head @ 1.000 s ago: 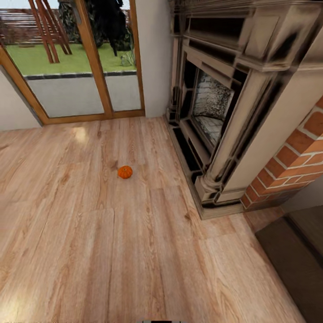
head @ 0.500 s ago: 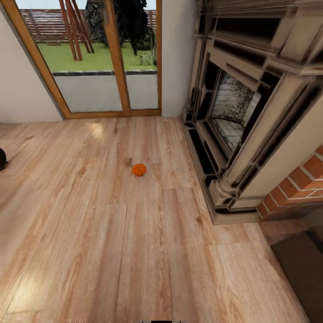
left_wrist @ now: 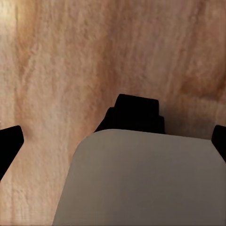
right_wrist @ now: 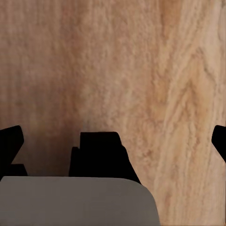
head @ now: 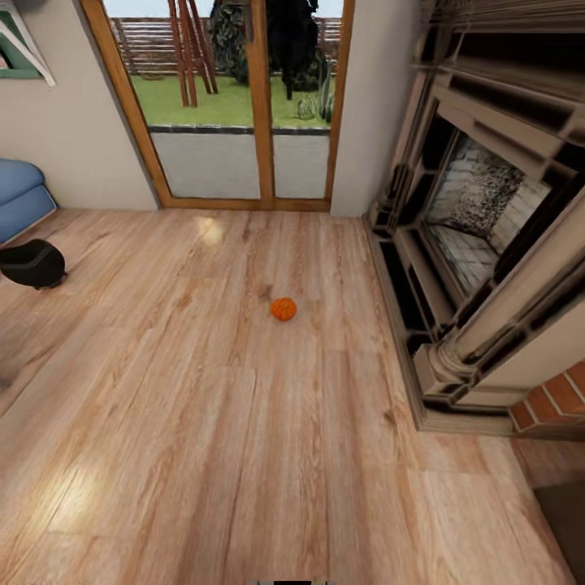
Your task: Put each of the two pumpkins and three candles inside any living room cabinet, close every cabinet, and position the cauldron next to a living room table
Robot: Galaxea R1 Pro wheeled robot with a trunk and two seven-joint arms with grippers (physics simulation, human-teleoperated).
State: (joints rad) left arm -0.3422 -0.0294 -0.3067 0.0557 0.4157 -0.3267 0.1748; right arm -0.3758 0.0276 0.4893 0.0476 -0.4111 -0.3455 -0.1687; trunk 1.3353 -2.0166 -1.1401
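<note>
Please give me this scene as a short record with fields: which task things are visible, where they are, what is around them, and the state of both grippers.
pumpkin: on the wood floor, in the open, nothing touching it
cauldron: black, on the floor at the head view's left edge, near a blue seat
fireplace: right of the pumpkin
glass door: beyond the pumpkin
left gripper: open, over bare floor
right gripper: open, over bare floor

Open floor (head: 244,422) around pumpkin (head: 283,309); fireplace (head: 487,244) rightward.

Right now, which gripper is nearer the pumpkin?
Cannot tell: pumpkin lies ahead, about centred in the head view; left gripper and right gripper both hang open over floor.
</note>
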